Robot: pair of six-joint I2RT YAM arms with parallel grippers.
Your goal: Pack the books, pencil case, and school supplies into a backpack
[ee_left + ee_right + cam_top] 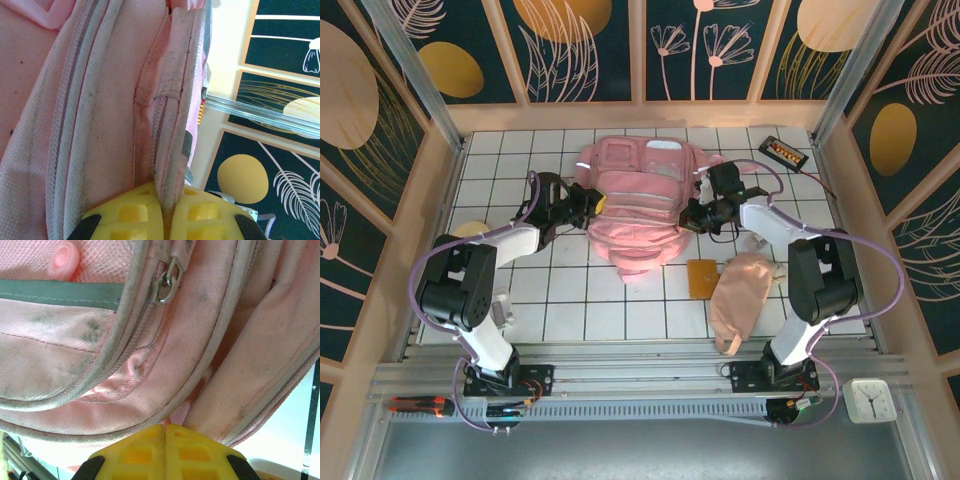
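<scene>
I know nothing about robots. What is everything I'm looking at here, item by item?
backpack: one, bright pink with grey trim, lying mid-table between the arms.
pencil case: one, peach-pink, near right, beside the right arm.
orange pad: one, orange, flat, just left of the pencil case.
black gadget: one, black with red marks, far right corner.
disc: one, pale yellow, left side, partly behind the left arm.
clock-like device: one, white, off the table, near right.
table: one, white with a dark grid.
left gripper: one, yellow pads, shut on a backpack fold.
right gripper: one, yellow pads, shut at the backpack's right edge.
</scene>
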